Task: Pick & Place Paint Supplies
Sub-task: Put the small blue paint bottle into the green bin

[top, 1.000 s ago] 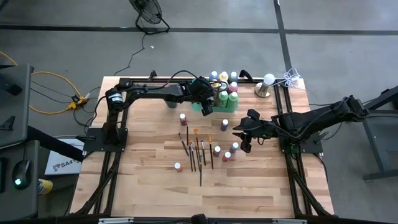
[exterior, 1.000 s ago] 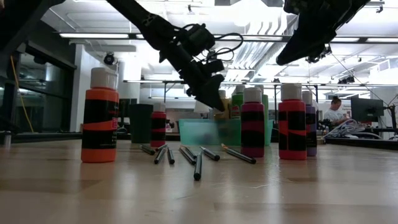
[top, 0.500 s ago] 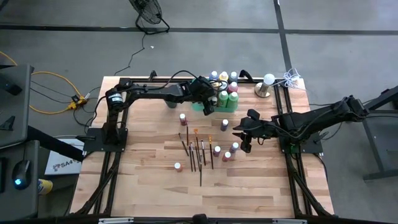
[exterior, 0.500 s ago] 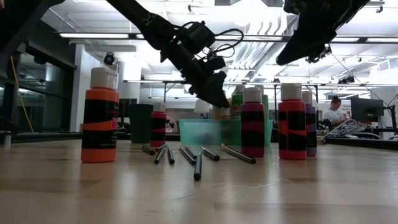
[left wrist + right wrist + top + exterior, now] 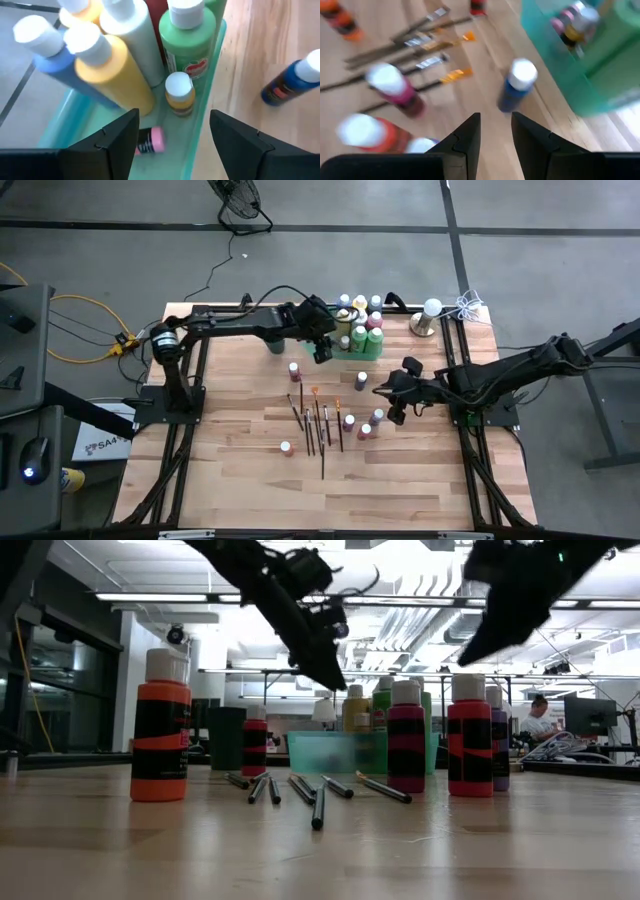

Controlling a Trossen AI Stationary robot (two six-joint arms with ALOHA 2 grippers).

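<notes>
Now left fingers [image 5: 170, 137] opened, lifted above tray [image 5: 202, 125].

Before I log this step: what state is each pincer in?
Left pincer: open, empty, above the tray.
Right pincer: narrow gap, holding nothing, above the table.

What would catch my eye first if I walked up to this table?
Probably the translucent green tray at the table's far edge, crowded with upright paint bottles, with the left hand open just above it. A small yellow bottle stands in the tray below it and a pink one lies on its side. Next, the paintbrushes fanned out mid-table among scattered bottles, where the right hand hovers near a blue bottle.
</notes>
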